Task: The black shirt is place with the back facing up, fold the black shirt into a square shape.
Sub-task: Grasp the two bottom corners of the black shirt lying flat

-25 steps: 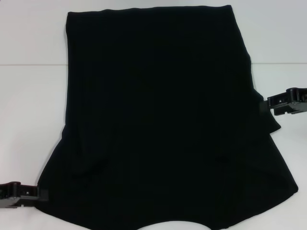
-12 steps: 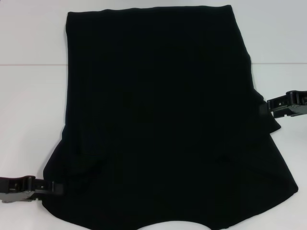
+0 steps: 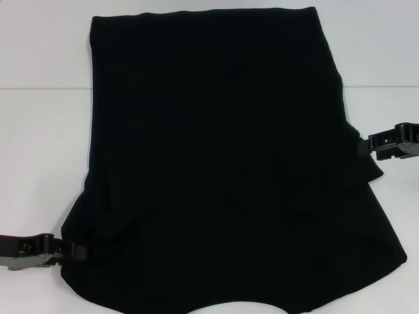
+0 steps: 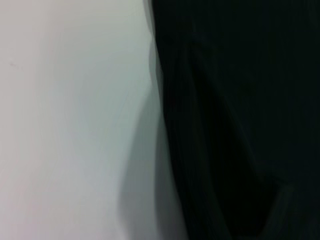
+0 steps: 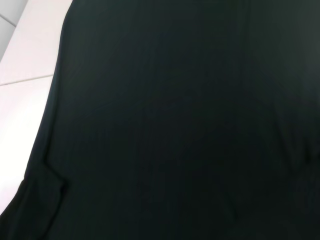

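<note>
Sleeve fold [image 4: 220, 150] beside table [image 4: 65, 120]

Fingertips lost against dark cloth, shirt cut off at the near edge

In the head view the black shirt [image 3: 216, 163] runs off the bottom edge, so its nearest hem is cut off. The left pincer [image 3: 77, 250] merges with the cloth at the near left corner, and the right pincer [image 3: 364, 144] at the right edge; the right one does not grip the fabric yet, and whether the left one does cannot be told. Both arms are cropped by the side edges. Each wrist view shows only blurred cloth and worktop [image 4: 65, 120], with no fingers.
</note>
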`<action>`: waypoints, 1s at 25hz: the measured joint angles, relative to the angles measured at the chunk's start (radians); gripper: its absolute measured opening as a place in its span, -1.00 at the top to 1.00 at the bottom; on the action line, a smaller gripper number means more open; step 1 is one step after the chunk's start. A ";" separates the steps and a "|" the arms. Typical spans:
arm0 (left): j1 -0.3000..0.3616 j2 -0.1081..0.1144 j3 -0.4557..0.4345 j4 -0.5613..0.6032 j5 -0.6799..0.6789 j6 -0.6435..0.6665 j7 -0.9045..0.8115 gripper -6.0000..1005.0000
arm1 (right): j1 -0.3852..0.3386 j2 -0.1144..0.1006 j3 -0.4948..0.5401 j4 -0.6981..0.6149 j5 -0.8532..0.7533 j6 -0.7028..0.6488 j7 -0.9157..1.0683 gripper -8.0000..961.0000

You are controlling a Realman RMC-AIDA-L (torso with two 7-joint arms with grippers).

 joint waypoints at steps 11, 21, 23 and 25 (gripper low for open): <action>-0.003 0.006 -0.005 0.002 -0.020 0.018 0.013 0.71 | -0.028 -0.033 -0.011 -0.003 -0.084 -0.153 -0.013 -0.23; -0.021 0.016 -0.008 -0.006 -0.050 0.016 0.012 0.86 | -0.096 -0.020 -0.013 -0.037 -0.177 -0.218 -0.062 -0.23; -0.025 0.016 -0.008 -0.006 -0.051 0.017 0.012 0.86 | -0.103 -0.004 -0.013 -0.042 -0.188 -0.203 -0.091 -0.23; -0.029 0.016 -0.008 -0.007 -0.052 0.018 0.011 0.86 | -0.108 0.011 -0.013 -0.042 -0.201 -0.186 -0.110 -0.22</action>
